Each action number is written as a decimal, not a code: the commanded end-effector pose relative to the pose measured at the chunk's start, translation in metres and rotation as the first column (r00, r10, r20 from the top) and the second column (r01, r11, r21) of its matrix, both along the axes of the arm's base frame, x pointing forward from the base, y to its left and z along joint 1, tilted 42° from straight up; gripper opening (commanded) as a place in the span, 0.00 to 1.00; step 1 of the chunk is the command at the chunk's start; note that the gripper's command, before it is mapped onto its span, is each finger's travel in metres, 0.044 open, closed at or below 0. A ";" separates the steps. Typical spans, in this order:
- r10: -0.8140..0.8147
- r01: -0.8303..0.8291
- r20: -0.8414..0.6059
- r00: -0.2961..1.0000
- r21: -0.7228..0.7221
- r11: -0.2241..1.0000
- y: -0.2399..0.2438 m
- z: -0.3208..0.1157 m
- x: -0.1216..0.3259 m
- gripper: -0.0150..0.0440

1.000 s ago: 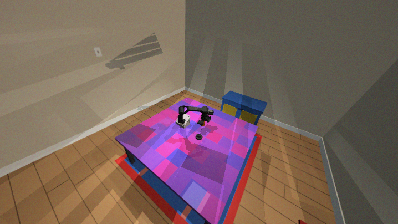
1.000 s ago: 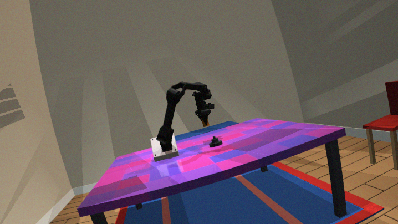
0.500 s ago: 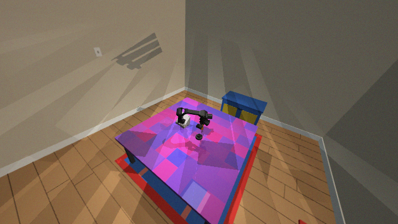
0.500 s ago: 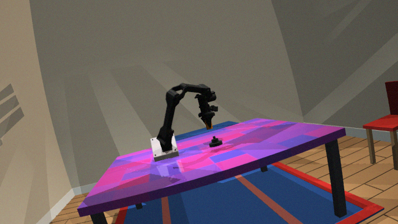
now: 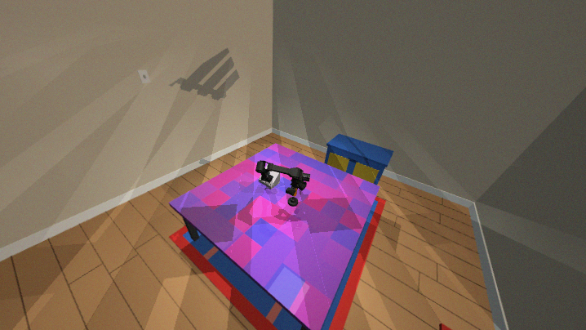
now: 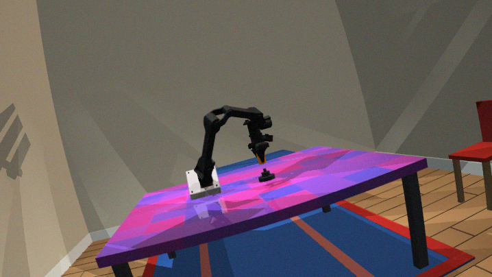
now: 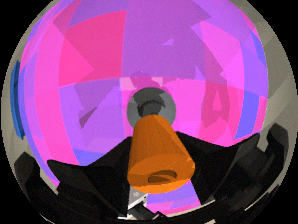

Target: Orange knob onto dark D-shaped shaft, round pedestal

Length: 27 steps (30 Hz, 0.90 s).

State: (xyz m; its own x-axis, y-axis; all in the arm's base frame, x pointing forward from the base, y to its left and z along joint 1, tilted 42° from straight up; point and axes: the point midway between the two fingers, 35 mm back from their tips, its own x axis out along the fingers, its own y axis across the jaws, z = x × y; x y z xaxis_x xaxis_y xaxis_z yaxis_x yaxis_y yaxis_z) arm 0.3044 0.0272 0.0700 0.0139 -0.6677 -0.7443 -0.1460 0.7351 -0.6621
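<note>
The orange knob [image 5: 295, 192] [image 6: 262, 159] [image 7: 159, 150] is held between the fingers of my gripper [image 6: 262, 160] [image 7: 161, 167], which is shut on it. The dark round pedestal [image 5: 292, 202] [image 6: 266, 177] [image 7: 172, 107] stands on the table. Its short shaft [image 6: 264, 170] points up. In the exterior view the knob hangs a little above the shaft, slightly to its left, with a gap between them. In the wrist view the knob's far end overlaps the near part of the pedestal and hides part of the shaft. The shaft's flat side cannot be made out.
The arm's pale base block [image 5: 269, 180] [image 6: 203, 190] sits on the patchwork pink and purple table [image 5: 282, 246] [image 6: 309, 179]. A blue cabinet [image 5: 360, 147] stands on the floor beyond the table. A red chair [image 6: 471, 151] stands to the right in the exterior view.
</note>
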 end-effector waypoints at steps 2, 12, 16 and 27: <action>0.010 -0.010 0.006 1.000 -0.004 1.000 -0.006 0.001 0.001 0.25; 0.010 -0.010 0.006 1.000 -0.005 1.000 -0.022 -0.016 0.001 0.25; 0.007 -0.007 0.009 1.000 -0.004 1.000 -0.020 -0.014 0.002 0.25; 0.006 -0.006 0.010 1.000 -0.004 1.000 -0.020 -0.012 0.004 0.25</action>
State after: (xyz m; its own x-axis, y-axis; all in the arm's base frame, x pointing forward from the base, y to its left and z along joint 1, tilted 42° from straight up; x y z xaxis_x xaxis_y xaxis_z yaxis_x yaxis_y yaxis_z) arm 0.3070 0.0077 0.0560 0.0217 -0.6672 -0.7445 -0.1426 0.7350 -0.6629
